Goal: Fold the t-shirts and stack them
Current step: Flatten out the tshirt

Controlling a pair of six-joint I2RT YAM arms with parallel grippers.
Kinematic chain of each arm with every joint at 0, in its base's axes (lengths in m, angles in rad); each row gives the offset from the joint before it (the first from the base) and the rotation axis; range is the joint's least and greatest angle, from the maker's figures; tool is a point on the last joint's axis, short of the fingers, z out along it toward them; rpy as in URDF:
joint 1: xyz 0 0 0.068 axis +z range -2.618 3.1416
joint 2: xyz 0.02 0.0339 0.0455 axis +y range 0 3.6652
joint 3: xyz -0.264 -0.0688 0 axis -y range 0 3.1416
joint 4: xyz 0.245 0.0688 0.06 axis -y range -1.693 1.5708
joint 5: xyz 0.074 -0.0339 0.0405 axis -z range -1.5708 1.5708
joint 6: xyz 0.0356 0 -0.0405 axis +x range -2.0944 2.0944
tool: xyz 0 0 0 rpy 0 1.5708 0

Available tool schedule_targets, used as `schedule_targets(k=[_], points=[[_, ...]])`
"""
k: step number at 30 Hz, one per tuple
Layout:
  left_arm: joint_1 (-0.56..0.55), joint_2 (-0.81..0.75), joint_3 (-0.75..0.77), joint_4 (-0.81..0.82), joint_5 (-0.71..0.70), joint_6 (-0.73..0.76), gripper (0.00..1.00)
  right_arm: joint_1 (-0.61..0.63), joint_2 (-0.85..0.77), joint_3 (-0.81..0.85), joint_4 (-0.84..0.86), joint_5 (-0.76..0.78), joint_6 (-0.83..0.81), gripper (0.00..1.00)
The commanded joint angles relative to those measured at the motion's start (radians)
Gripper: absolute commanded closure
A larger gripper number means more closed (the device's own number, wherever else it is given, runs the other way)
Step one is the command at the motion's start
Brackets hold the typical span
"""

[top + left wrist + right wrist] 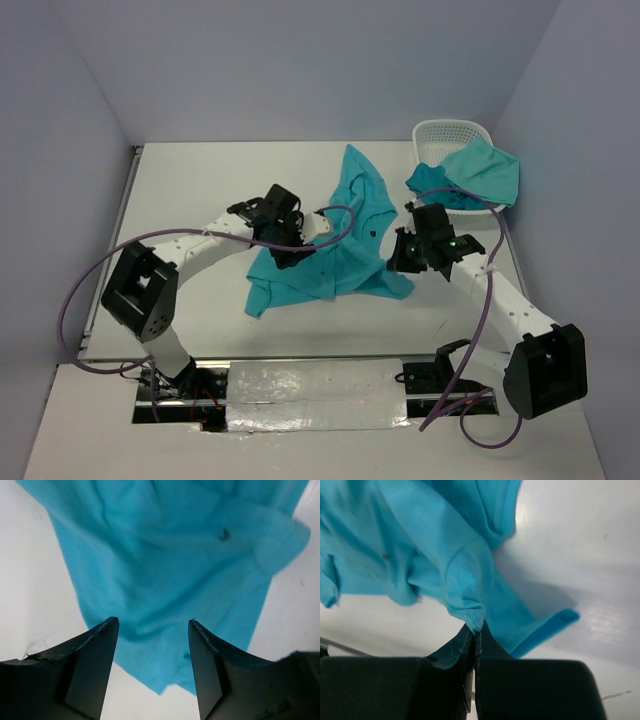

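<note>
top external shows three t-shirts [330,250], one basket [450,126].

left hand [152,621] hovers, fingers spread apart; right hand [475,628] is pinched closed.

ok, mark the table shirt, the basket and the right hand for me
table shirt [350,270]: top view, middle of the cloth.
basket [452,126]: top view, far rim.
right hand [476,630]: right wrist view, between the shut fingertips, pinching the table shirt's edge.
</note>
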State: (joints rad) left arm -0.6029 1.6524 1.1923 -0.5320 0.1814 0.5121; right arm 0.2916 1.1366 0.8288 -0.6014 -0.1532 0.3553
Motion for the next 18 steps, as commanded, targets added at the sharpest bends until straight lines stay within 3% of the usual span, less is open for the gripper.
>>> schedule_targets(k=[1, 9, 18], points=[[-0.049, 0.047, 0.111, -0.003, 0.081, 0.003, 0.3, -0.002, 0.005, -0.089, 0.051, -0.062, 0.031, 1.0], [-0.188, 0.076, 0.038, 0.006, 0.151, 0.112, 0.25, -0.002, 0.014, -0.123, 0.086, -0.063, 0.057, 1.0], [-0.224, 0.152, 0.007, 0.214, 0.061, -0.026, 0.24, -0.003, 0.041, -0.119, 0.081, -0.068, 0.05, 1.0]])
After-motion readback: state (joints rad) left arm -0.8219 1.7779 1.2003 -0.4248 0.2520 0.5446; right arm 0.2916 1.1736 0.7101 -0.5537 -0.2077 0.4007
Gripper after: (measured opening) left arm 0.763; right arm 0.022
